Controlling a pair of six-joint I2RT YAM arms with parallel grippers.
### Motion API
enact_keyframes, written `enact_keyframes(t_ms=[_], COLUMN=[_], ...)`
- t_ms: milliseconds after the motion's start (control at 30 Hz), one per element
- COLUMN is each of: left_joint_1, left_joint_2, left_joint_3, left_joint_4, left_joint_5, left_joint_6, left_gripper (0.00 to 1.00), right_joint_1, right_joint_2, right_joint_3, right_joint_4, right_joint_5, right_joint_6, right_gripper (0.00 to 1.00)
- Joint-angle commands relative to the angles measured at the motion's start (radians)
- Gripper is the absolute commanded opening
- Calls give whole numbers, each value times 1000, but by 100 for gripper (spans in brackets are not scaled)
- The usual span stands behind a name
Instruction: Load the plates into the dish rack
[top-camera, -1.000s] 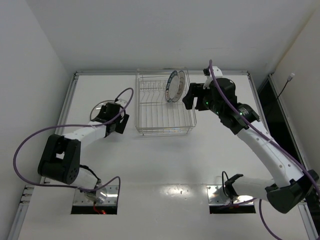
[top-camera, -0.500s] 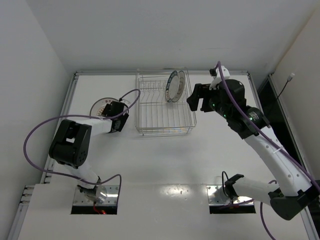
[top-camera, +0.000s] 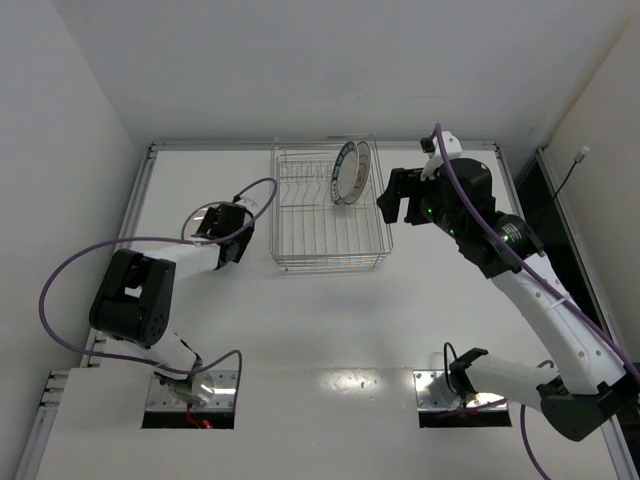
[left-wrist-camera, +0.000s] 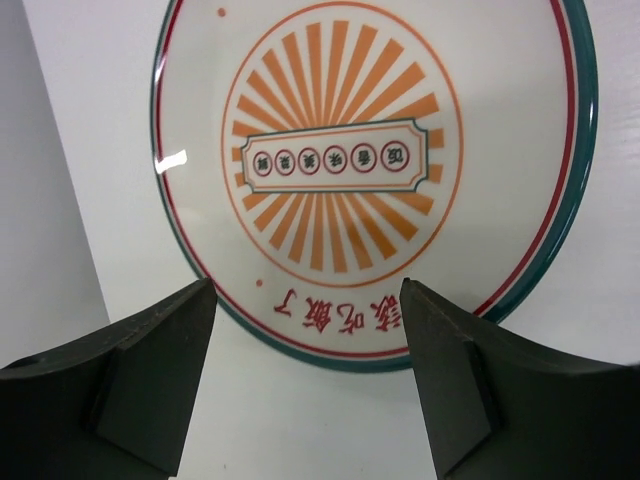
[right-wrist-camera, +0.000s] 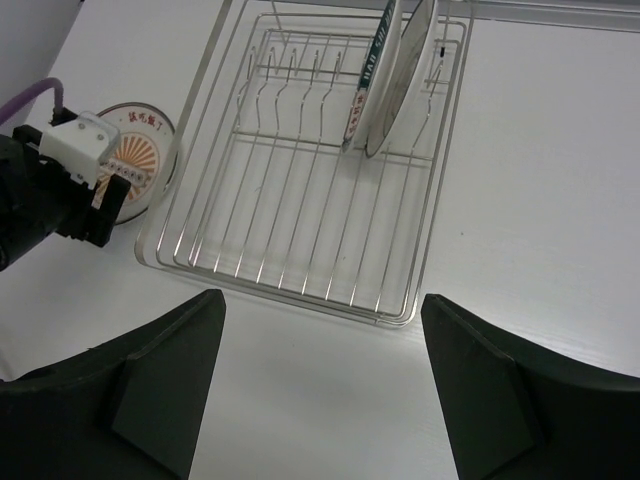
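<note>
In the dish rack (right-wrist-camera: 300, 297), two plates (right-wrist-camera: 400, 80) on edge, sunburst plate (left-wrist-camera: 340, 170) flat

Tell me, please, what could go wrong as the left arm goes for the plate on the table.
1. The sunburst plate lies flat, so the open left gripper may slip off its rim.
2. It sits close beside the dish rack; a clumsy lift could jolt the two plates standing there.

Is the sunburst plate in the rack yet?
No. The plate lies flat on the table, left of the rack.
</note>
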Motion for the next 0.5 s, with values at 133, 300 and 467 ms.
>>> enact_keyframes(t_ms=[133,300,467], left_joint_1=[7,7,7], left_joint_2=[-134,-168,-102], left_joint_3=[-39,-62,-52], left_joint_4=[16,-6,-47], left_joint_5=[45,189,237], left_joint_6=[3,23,32], left_gripper=[71,71,71], right_joint_1=[-7,-7,-7], right_joint_2=[-17,-17,-17], right_joint_3=[42,42,42], right_joint_4=[17,8,8], right_joint_5=[-2,-2,-2], right_joint_6=[-15,-15,-5], right_gripper=[77,77,77])
